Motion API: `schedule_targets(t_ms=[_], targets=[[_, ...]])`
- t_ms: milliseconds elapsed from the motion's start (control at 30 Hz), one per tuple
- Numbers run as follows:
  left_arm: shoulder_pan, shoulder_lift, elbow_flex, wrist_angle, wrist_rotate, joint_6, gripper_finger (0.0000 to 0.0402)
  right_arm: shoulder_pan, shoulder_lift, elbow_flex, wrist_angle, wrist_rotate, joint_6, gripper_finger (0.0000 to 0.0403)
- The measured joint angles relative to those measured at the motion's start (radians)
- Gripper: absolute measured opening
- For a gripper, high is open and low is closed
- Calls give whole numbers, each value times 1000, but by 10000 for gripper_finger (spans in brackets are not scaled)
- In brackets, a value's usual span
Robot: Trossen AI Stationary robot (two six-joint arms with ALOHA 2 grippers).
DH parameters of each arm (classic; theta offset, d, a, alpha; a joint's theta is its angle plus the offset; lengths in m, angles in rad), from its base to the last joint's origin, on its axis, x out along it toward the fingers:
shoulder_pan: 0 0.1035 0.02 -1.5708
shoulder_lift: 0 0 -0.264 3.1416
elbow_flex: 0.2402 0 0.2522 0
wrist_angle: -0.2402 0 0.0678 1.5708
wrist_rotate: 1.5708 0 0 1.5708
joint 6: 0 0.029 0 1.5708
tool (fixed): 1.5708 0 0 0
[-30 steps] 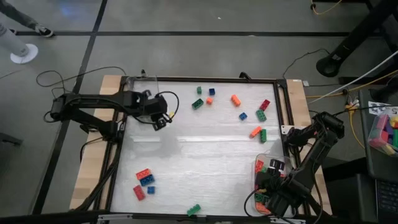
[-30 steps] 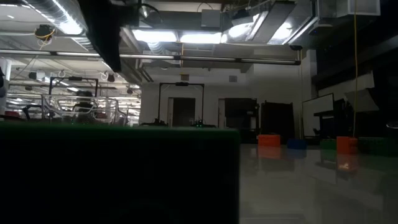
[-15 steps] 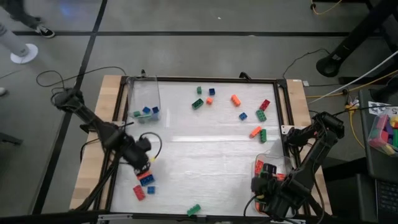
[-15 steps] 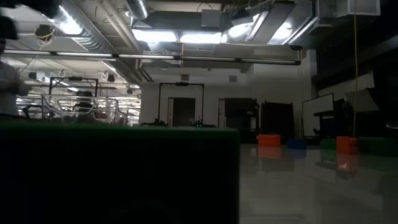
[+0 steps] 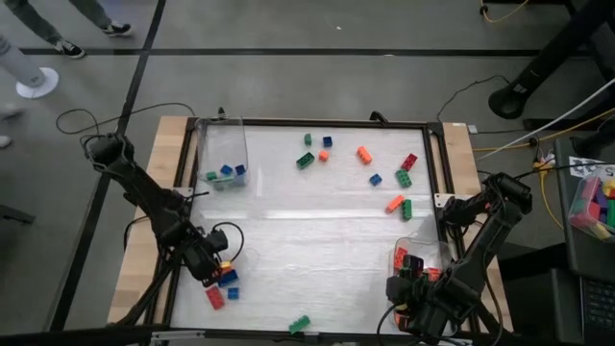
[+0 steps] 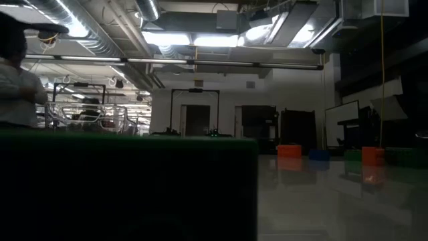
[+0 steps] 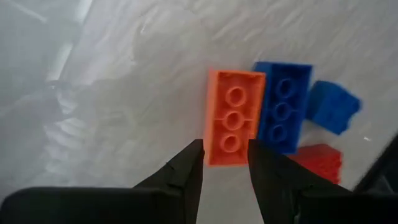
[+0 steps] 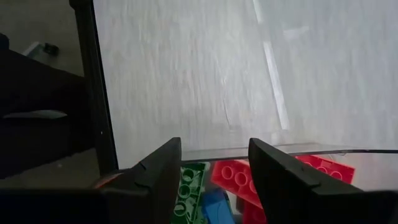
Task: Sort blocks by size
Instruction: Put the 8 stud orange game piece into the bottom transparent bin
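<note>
High view: the table [image 5: 317, 250] holds two clear tubs. The far-left tub [image 5: 223, 154] has a few small blocks in it, green and blue. The near-right tub [image 5: 415, 279] has longer red and green blocks, so sorting looks partly done. Much is left: a loose scatter [image 5: 365, 163] of green, blue, orange and red blocks lies across the far middle and right of the table, a lone green block [image 5: 300, 324] sits at the near edge, and a small cluster lies near the left edge. The left gripper [image 5: 213, 270] is down at that cluster, just above it. The right gripper [image 5: 408, 298] sits over the near-right tub.

Low view: a dark green mass fills most of the foreground, probably a block right at the lens. Far across the table a few orange, blue and green blocks [image 6: 289, 150] show. A person stands at the far left of the room.

Left wrist view: the fingers [image 7: 186, 171] are open and are still above the end of a long orange block [image 7: 232, 117], not yet closed on it. A long blue block [image 7: 283, 107] touches its side; a small blue block [image 7: 333, 107] and a red block [image 7: 320, 163] lie just beyond.

Right wrist view: the fingers [image 8: 158, 168] are spread and hold nothing, over red blocks [image 8: 239, 177] and a green one in the tub.
</note>
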Motion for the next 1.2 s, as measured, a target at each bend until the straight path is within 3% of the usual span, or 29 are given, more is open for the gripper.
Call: schedule_targets(t_ms=[267,533,767,1033,1200], targets=[[-3,0,-46,11,1,1,113,0,0,0,15,0,0,188],[-2,0,-112,127,0,5,114,0,0,0,15,1,0,188],[-2,2,-117,88,-5,2,114,0,0,0,14,1,0,188],[-1,103,-112,162,-9,45,113,0,0,0,15,16,-1,188],[0,131,-112,237,-1,79,80,0,0,0,15,34,-12,188]])
